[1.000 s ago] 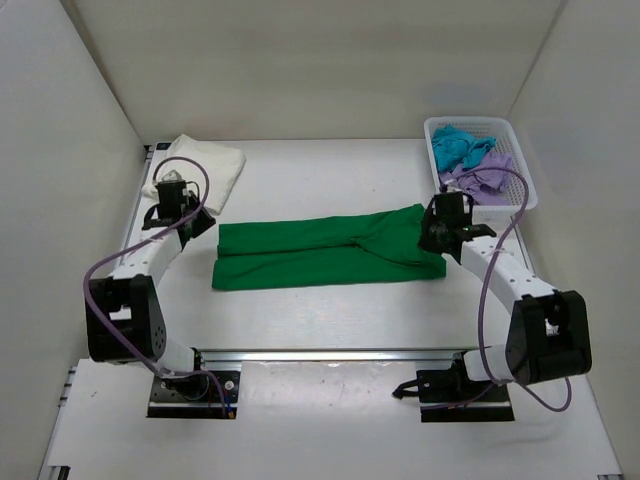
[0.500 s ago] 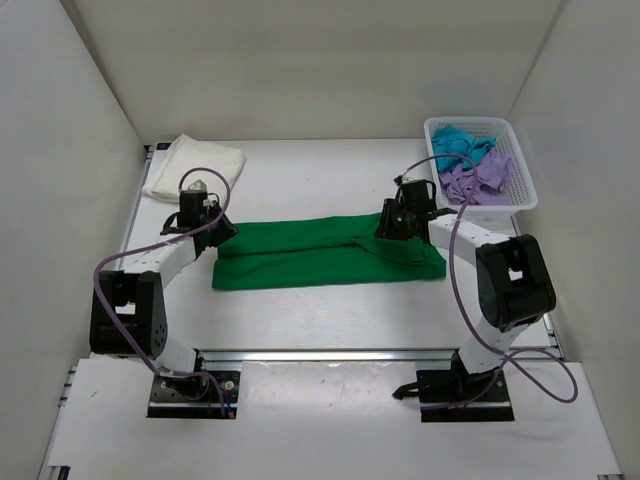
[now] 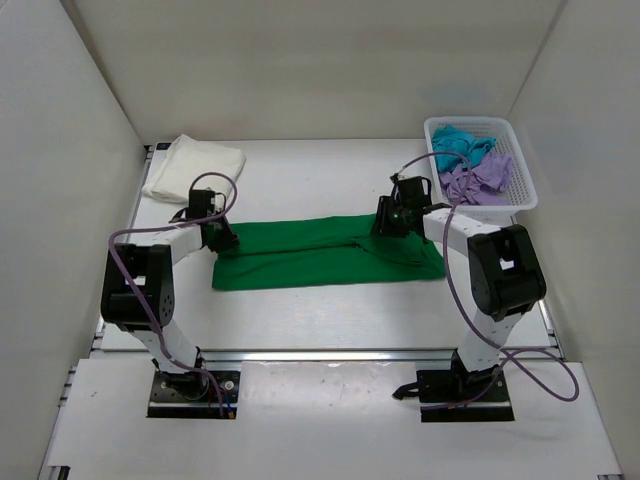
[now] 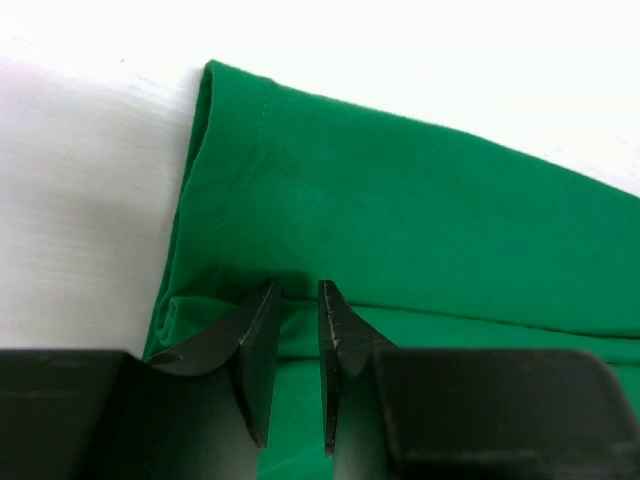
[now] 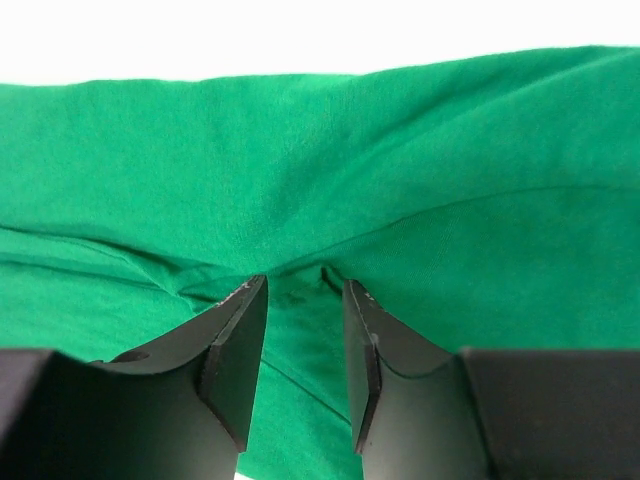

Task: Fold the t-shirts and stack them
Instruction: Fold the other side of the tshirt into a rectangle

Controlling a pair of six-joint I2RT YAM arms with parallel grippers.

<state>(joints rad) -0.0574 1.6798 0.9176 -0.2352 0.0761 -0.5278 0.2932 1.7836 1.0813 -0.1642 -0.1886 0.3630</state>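
The bright green t-shirt (image 3: 320,252) lies across the middle of the table as a long band folded lengthwise. My left gripper (image 3: 222,238) is at its left end. In the left wrist view its jaws (image 4: 298,290) stand a narrow gap apart, with their tips on a fold ridge of the green cloth (image 4: 420,210). My right gripper (image 3: 385,225) is over the shirt's upper right part, open. Between its tips (image 5: 304,285) I see a crease of green cloth (image 5: 300,170). The cream-white t-shirt (image 3: 195,167) lies folded at the back left. The teal t-shirt (image 3: 460,145) and the lilac t-shirt (image 3: 478,180) sit in the basket.
The white lattice basket (image 3: 520,175) stands at the back right corner. White walls close in the table on the left, back and right. A metal rail (image 3: 330,353) runs along the near edge in front of the arm bases.
My right gripper has swung left from the shirt's right end toward its middle and has opened. My left gripper has moved from beside the cream shirt to the green shirt's left end.
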